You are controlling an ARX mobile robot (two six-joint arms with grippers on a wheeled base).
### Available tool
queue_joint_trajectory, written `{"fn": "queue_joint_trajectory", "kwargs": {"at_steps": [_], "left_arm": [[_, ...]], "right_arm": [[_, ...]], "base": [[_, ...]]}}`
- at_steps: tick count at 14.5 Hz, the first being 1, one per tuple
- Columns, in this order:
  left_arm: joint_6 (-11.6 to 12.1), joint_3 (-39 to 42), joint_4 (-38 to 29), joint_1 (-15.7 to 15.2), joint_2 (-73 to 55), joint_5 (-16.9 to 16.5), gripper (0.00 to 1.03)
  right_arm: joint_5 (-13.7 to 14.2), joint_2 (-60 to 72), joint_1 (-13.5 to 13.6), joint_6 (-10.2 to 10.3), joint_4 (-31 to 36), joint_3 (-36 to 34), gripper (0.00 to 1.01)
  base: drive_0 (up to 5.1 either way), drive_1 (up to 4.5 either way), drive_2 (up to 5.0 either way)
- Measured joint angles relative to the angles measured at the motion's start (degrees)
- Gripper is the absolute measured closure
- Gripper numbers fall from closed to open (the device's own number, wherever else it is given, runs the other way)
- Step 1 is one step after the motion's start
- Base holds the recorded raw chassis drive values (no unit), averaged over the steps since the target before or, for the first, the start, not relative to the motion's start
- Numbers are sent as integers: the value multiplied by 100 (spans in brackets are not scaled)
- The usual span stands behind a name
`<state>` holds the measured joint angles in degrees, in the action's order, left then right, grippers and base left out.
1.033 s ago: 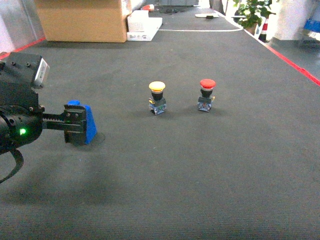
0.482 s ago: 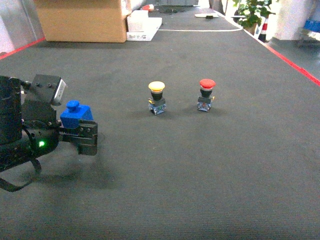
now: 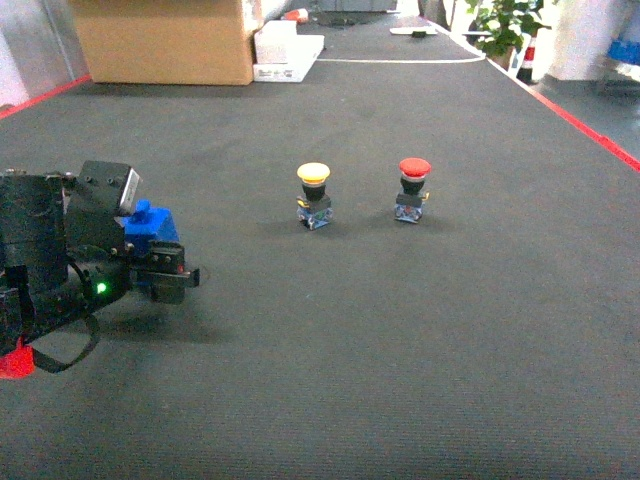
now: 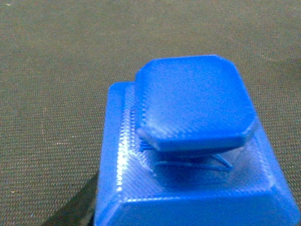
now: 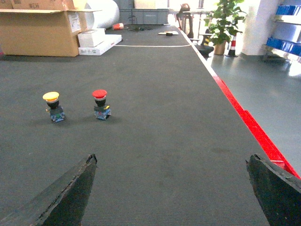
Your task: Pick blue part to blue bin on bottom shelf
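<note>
The left end effector (image 3: 168, 268) hides the blue part's (image 3: 151, 225) lower half.

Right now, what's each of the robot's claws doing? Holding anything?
Left gripper: closing on the blue part, still on the floor.
Right gripper: open, holding nothing; only its two fingers show.

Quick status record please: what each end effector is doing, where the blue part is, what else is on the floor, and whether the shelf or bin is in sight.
left end effector: closing on the blue part, still on the floor
blue part: in the left end effector, cap side up
right end effector: open, empty, fingers wide apart
yellow button: upright on the dark floor
red button: upright, right of the yellow one
cardboard box: far left background
bottom shelf and blue bin: far right background
</note>
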<state>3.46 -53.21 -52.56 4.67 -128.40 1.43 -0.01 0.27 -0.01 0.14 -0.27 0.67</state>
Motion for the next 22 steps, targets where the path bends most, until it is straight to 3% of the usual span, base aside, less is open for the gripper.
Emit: {"fn": "queue_joint_trajectory", "kwargs": {"at_steps": [2, 5, 7, 9, 11, 14, 16, 18, 22], "left_arm": [[0, 44, -140, 0, 2, 7, 58], [9, 866, -632, 70, 595, 142, 59], [98, 1888, -990, 341, 1781, 358, 59], [-26, 2981, -317, 592, 3377, 503, 59], [-210, 3797, 977, 872, 5359, 876, 59], [-310, 3952, 3091, 1759, 8502, 1884, 59], [-337, 3952, 4144, 2350, 9862, 2623, 59], [-487, 3950, 4793, 2736, 10566, 3010, 59], [-610, 3930, 4918, 2817, 10677, 3185, 59]], "right_arm": [[0, 0, 0, 0, -2, 0, 3], [0, 0, 0, 0, -2, 0, 3], [0, 0, 0, 0, -2, 0, 3], [0, 0, 0, 0, 0, 0, 3], [0, 0, 0, 0, -2, 0, 3], [2, 0, 0, 0, -2, 0, 3], [0, 0, 0, 0, 0, 0, 3], [0, 0, 0, 0, 0, 0, 3], [0, 0, 0, 0, -2, 0, 3]], "base": [[0, 0, 0], [0, 0, 0], [0, 0, 0], [0, 0, 0], [0, 0, 0], [0, 0, 0], [0, 0, 0], [0, 0, 0], [0, 0, 0]]}}
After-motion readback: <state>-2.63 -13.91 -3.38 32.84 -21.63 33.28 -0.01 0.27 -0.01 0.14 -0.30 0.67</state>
